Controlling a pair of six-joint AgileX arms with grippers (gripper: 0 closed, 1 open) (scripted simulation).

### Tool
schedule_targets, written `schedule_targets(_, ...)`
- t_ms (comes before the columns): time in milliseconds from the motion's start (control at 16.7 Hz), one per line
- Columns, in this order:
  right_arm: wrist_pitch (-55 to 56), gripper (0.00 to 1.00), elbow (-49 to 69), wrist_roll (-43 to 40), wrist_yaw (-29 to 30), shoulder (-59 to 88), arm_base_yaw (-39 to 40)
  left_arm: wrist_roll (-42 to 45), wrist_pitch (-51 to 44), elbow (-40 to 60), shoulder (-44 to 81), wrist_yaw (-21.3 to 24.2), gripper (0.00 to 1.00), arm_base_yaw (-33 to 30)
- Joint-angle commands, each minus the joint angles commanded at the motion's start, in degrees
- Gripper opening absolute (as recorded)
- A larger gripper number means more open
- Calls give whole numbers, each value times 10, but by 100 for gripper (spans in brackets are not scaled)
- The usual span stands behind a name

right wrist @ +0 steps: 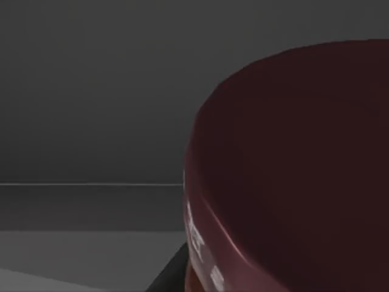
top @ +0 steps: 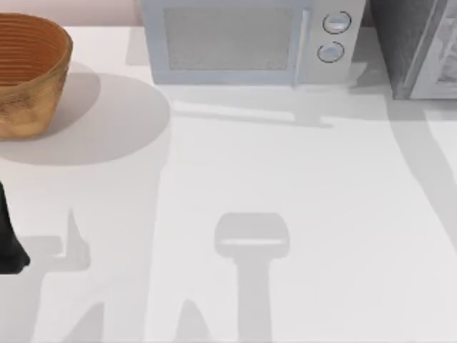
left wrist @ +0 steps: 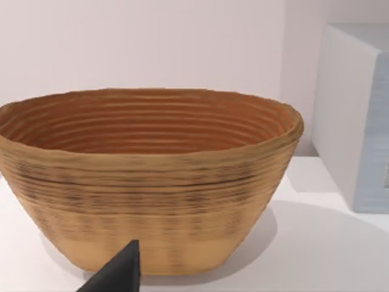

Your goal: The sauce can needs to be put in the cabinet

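Currently the sauce can [right wrist: 292, 176] sits very close to the right wrist camera, its maroon top against dark grey surfaces — judged to be the inside of the cabinet [top: 410, 43], which stands at the far right corner of the counter [top: 285, 179] in the top view. A dark finger tip [right wrist: 173, 274] shows just beside the can's lower edge. Whether the right claw is gripping the can or has let go cannot be told, nor whether the can rests on the cabinet floor.

The left arm [top: 8, 236] is parked at the counter's left edge, one finger of its claw [left wrist: 118, 274] pointing toward the woven basket [left wrist: 146, 182]; its state cannot be told either. A white microwave [top: 243, 39] stands between basket and cabinet.

Progress, as a judgement: transport looks complete — remaining steps are release, if not yet done, and retraction of the right arm.
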Motion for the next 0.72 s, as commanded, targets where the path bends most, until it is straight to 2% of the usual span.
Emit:
schedule_targets(240, 7, 0, 49, 3, -6, 58, -10, 0, 0, 0, 0, 0, 100, 0)
schedule_targets(720, 38, 0, 219, 1, -37, 259, -43, 0, 0, 0, 0, 0, 100, 0)
